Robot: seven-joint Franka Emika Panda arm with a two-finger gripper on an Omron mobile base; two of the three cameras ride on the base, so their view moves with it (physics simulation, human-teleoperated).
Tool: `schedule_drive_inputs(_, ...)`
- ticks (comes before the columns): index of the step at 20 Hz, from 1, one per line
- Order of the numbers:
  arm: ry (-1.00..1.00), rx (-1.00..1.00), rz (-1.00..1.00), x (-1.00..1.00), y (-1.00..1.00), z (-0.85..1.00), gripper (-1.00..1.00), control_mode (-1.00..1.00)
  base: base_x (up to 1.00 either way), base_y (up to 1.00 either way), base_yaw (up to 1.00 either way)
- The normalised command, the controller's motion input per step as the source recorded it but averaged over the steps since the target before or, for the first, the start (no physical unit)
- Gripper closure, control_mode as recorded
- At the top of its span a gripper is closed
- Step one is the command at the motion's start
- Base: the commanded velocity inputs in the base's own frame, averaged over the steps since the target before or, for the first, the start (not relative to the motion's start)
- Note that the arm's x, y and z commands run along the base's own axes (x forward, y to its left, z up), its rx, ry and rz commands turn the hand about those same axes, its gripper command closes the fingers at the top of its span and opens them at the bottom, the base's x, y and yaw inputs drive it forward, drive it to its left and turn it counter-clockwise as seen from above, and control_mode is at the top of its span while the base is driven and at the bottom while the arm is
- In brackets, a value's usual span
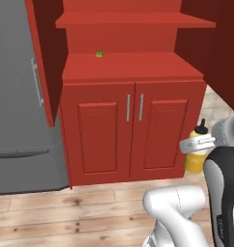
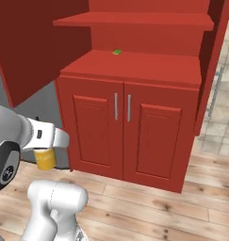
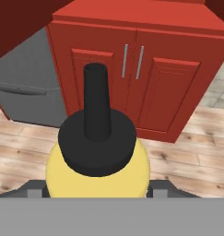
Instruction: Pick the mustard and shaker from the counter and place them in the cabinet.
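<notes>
Gripper (image 1: 198, 144) was clamped on the mustard (image 1: 195, 159), low at 4 o'clock of the cabinet (image 1: 133, 67). Risk: bottle clipping shelf edge on lift, slipping or tipping.

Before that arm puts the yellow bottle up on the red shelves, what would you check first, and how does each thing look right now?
1. Gripper shut on the yellow squeeze bottle with dark pointed cap, the mustard: ok.
2. Bottle upright in the grip: ok.
3. Upper doors of the tall red cabinet open: ok.
4. Room on the flat red shelf: ok, only a tiny green block sits there.
5. Bottle raised to shelf height: not ok, it hangs beside the lower doors.
6. Black shaker's whereabouts: cannot tell.
</notes>
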Motion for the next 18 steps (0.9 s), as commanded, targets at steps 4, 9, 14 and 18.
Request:
schedule_drive_inputs(4,0.00,0.00,0.00,0.00,0.00,0.00,1.00,1.00,0.75,-0.29,-0.03)
schedule_drive_inputs(9,0.00,0.00,0.00,0.00,0.00,0.00,1.00,1.00,0.49,0.11,-0.01)
schedule_drive_inputs(14,0.00,0.00,0.00,0.00,0.00,0.00,1.00,1.00,0.59,0.07,-0.04)
schedule_drive_inputs(18,0.00,0.00,0.00,0.00,0.00,0.00,1.00,1.00,0.77,-0.01,-0.08)
